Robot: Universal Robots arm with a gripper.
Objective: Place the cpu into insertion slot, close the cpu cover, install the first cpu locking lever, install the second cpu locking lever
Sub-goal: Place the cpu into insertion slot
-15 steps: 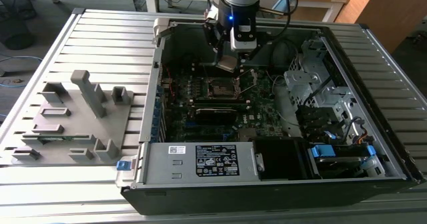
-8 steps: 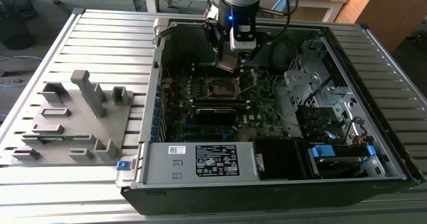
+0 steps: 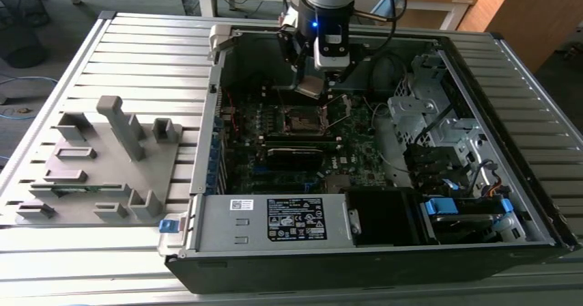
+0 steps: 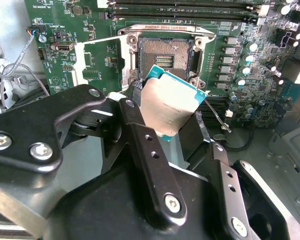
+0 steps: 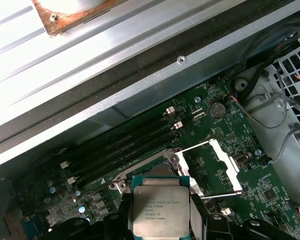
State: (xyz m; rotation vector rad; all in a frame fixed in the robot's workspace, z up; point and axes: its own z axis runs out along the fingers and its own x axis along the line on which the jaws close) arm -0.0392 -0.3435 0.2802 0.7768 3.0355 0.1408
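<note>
1. exterior view: my gripper [image 3: 315, 82] hangs inside the computer case [image 3: 364, 268], over the motherboard [image 3: 360, 145].
2. cpu cover [image 4: 79, 65] stands open beside the bare insertion slot [image 4: 165, 57].
3. i clench the cpu [image 4: 165, 105] by opposite edges, above the slot and apart from it.
4. it is square, with no long axis, and tilted, one corner dipping toward the slot.
5. my worry: seating it tilted could bend the slot's pins.

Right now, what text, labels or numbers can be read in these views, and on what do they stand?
No text is legible.
Printed lines on the cpu top: too blurred to read.
Black label on the silver metal housing: too small to read.
White markings on the motherboard: too small to read.
</note>
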